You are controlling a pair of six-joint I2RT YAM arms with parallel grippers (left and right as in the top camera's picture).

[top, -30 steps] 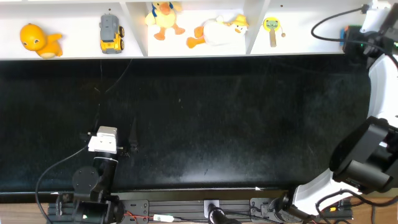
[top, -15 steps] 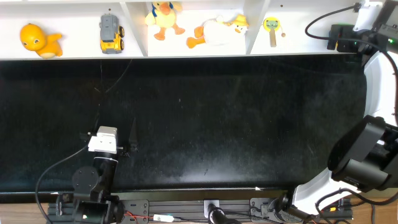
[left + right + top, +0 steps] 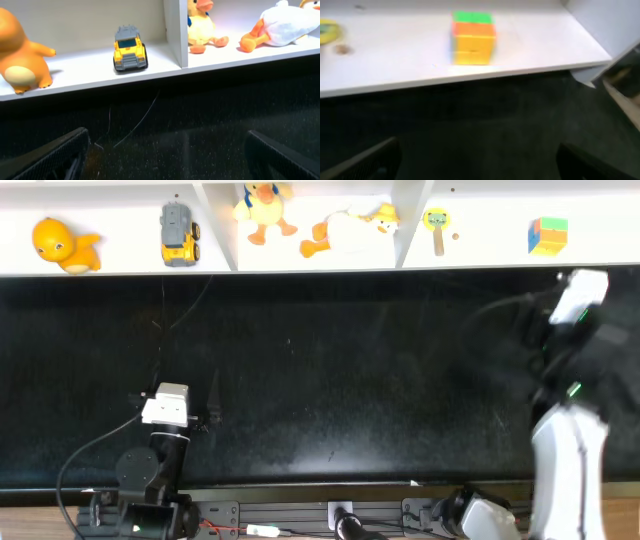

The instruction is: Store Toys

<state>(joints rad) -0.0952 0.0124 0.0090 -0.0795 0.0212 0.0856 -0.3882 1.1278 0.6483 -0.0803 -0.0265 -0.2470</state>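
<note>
Right gripper (image 3: 479, 167) has pulled back from the shelf (image 3: 395, 60), wide open and empty. Its cube (image 3: 472, 40) now sits there, so that toy looks stored.

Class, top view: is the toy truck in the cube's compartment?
No: the toy truck sits in the left compartment, the cube in the rightmost one.
</note>
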